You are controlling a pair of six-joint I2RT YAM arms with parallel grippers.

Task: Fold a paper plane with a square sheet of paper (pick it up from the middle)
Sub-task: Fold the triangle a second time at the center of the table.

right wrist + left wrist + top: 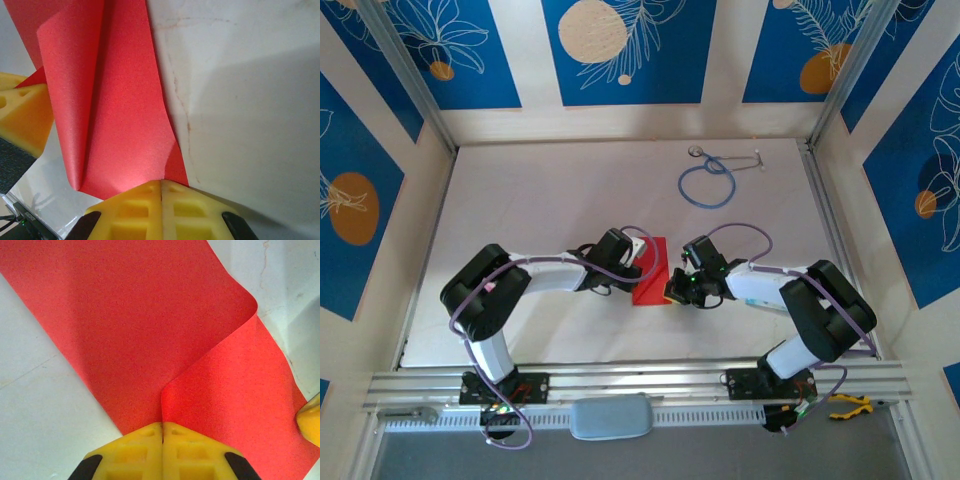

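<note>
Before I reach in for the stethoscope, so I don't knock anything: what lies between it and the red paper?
Nothing: the top view shows bare white table between the stethoscope and the red paper.

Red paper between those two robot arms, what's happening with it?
Both arms are holding the thin, bright red square sheet of paper near the middle of the white table. The left gripper and the right gripper are each pinched shut on it from opposite sides. The sheet is bent over itself in a soft, rounded curl, not pressed into a crease, so there is no plane shape yet. A blue stethoscope lies farther back, apart from the paper.
</note>
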